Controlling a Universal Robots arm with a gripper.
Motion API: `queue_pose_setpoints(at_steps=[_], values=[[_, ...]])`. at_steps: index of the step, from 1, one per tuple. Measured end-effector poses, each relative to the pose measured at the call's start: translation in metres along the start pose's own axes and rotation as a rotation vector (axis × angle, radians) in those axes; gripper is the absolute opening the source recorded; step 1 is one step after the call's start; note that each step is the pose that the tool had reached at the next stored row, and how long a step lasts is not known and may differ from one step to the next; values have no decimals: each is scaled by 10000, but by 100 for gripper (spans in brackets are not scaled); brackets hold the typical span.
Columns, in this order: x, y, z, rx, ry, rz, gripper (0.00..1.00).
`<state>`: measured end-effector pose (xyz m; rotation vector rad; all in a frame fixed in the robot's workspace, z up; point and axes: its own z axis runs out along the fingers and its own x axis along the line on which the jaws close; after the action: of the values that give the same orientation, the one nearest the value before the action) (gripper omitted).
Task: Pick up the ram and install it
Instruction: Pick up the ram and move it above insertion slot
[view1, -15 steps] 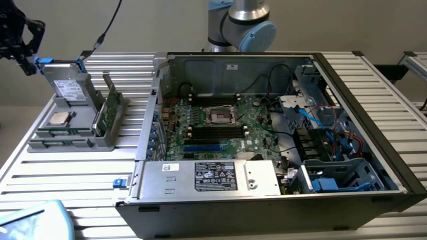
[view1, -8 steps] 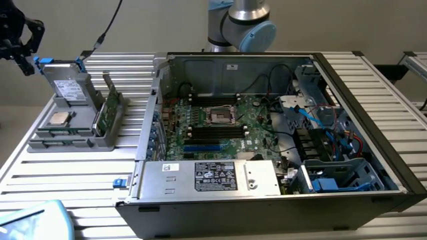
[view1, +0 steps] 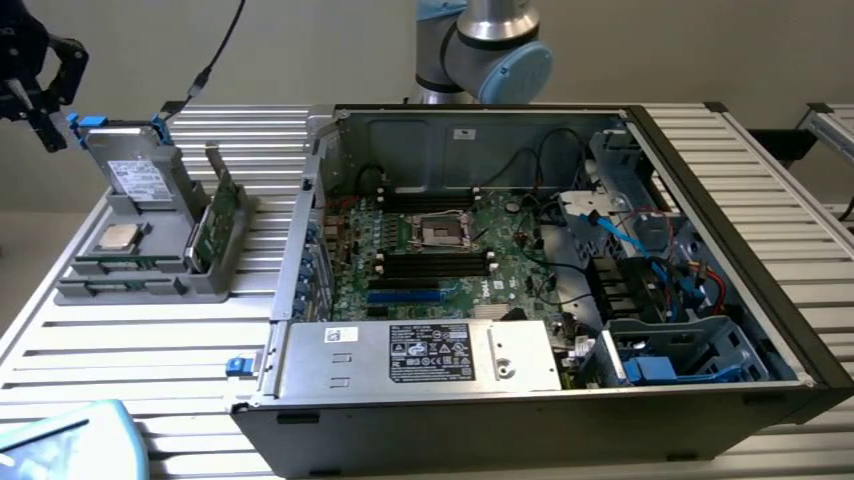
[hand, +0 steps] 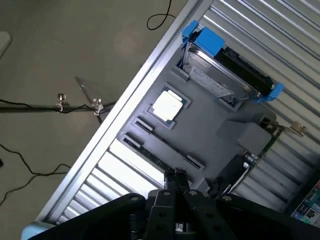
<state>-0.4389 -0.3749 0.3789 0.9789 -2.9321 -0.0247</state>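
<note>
The ram (view1: 127, 266) is a thin green stick lying edge-up in a front slot of the grey holder (view1: 200, 285), on the table at the exterior view's left. In the wrist view the ram (hand: 167, 148) runs as a long narrow strip across the holder (hand: 210, 117), with a second similar strip (hand: 142, 150) beside it. My gripper (view1: 51, 135) hangs high above the holder's front end, well apart from it. Its black fingers (hand: 169, 179) are shut together with nothing between them.
The holder also carries a silver processor chip (hand: 168, 105), a hard drive with blue brackets (hand: 225, 70) and an upright card (view1: 214, 215). The open computer case (view1: 721, 400) stands to the exterior view's right, with black memory slots (view1: 434, 260) on its motherboard (view1: 514, 240).
</note>
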Motion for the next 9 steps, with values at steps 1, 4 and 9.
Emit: queue_pose_setpoints(at_steps=[1, 4, 9], values=[[0, 0, 1, -3, 19, -186, 11], [0, -1, 2, -13, 80, -731, 11], [0, -1, 5, -21, 173, -1634, 11]])
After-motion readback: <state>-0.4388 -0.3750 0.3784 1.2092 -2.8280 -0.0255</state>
